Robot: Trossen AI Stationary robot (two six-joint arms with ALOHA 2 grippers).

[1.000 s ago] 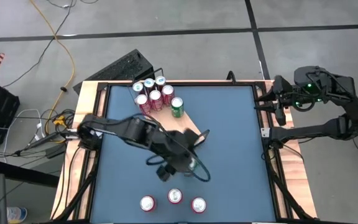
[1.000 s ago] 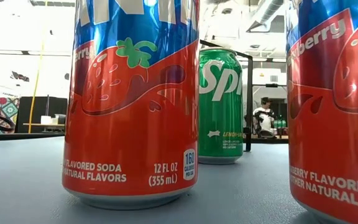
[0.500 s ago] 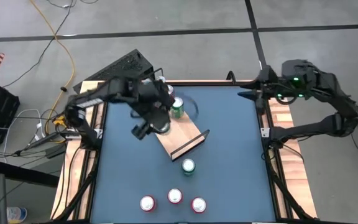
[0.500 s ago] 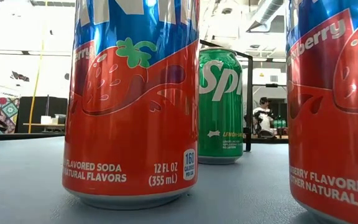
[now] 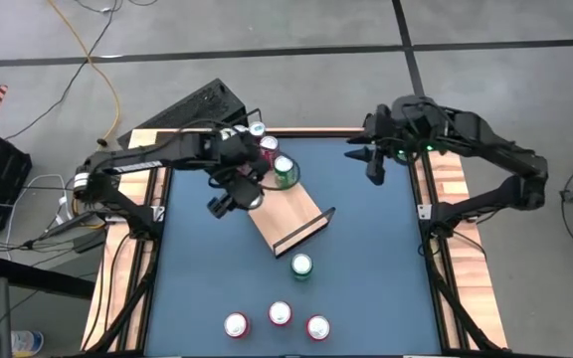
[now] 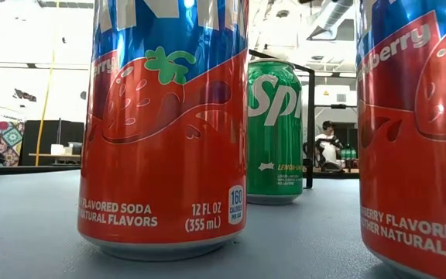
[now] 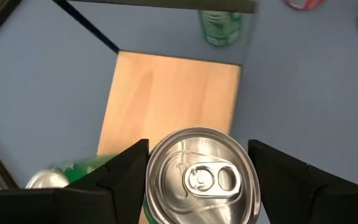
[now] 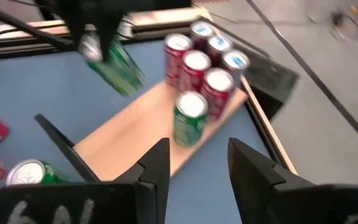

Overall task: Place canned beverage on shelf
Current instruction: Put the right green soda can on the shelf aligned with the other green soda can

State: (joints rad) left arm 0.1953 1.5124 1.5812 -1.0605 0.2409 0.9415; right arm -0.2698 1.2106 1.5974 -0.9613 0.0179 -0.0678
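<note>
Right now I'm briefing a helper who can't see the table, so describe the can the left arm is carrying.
Find the light-wood shelf lying slantwise on the blue table, its far end crowded with standing cans. The green can hangs tilted by the shelf's left edge, short of that end, gripped by the left tool. It alone is off the surface.
</note>
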